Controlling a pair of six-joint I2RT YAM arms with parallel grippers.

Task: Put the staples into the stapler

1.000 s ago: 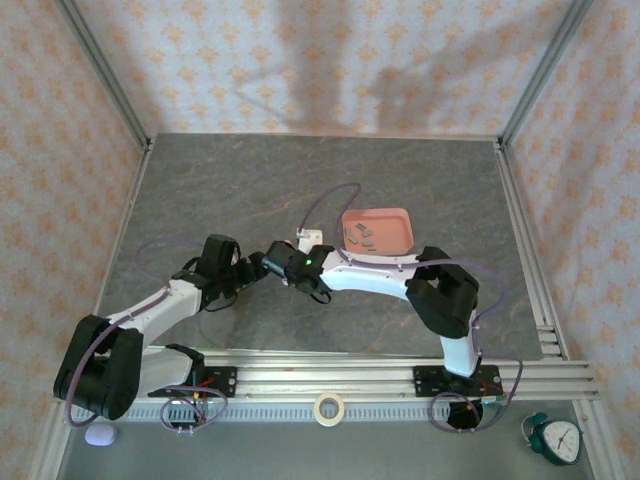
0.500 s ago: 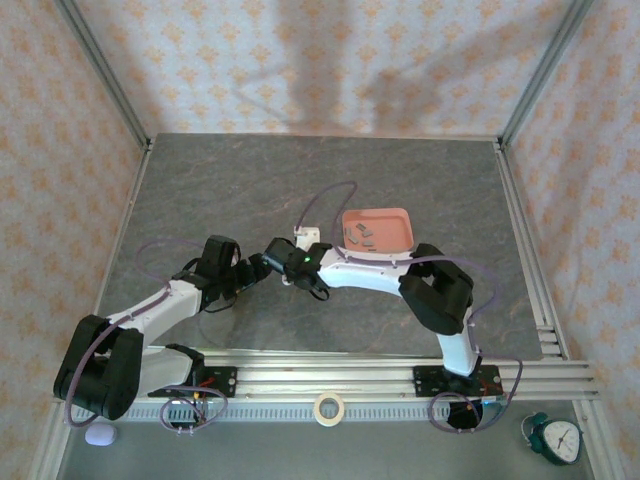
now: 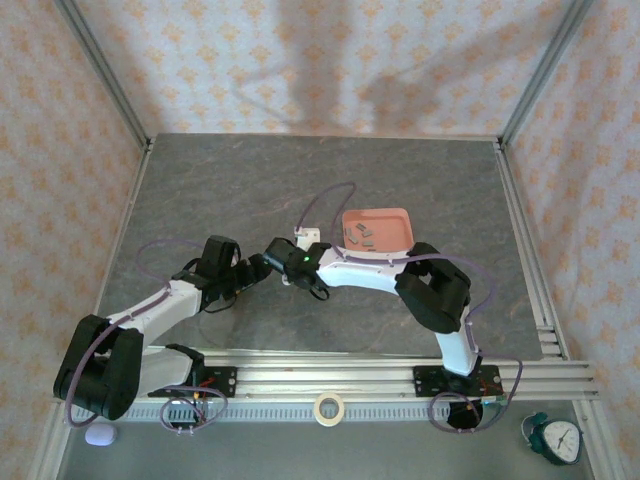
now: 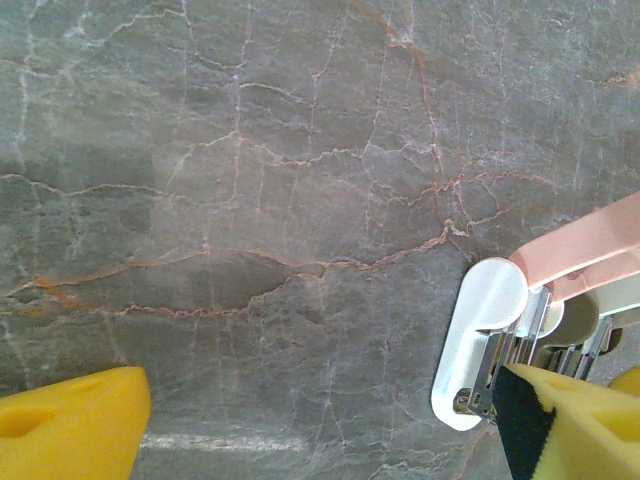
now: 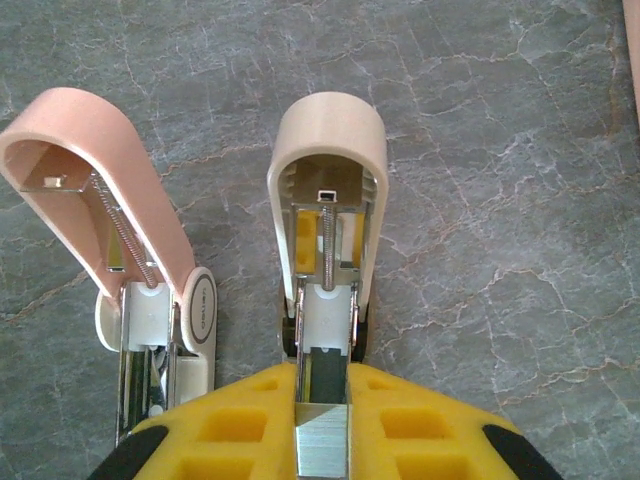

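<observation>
Stretching open around the pink tray [image 3: 377, 230], the grey veined counter [image 3: 230, 180] leaves room. Left of the tray, the spread left end effector [image 4: 320, 400] flanks the hinged-open cream stapler [image 5: 325, 190]. The right end effector [image 5: 322, 400], now slightly farther from the tray, clamps a silvery staple strip [image 5: 322, 448]. Dark staples [image 3: 360, 236] lie in the tray.

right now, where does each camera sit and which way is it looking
top external: above and behind the bases, looking down on the table; both arms show.
left wrist: on the left arm, looking down at the open stapler; open left pincer at the bottom corners.
right wrist: behind the right pincer, shut on the staples, facing the stapler.
shared: both wrist views see the stapler.
</observation>
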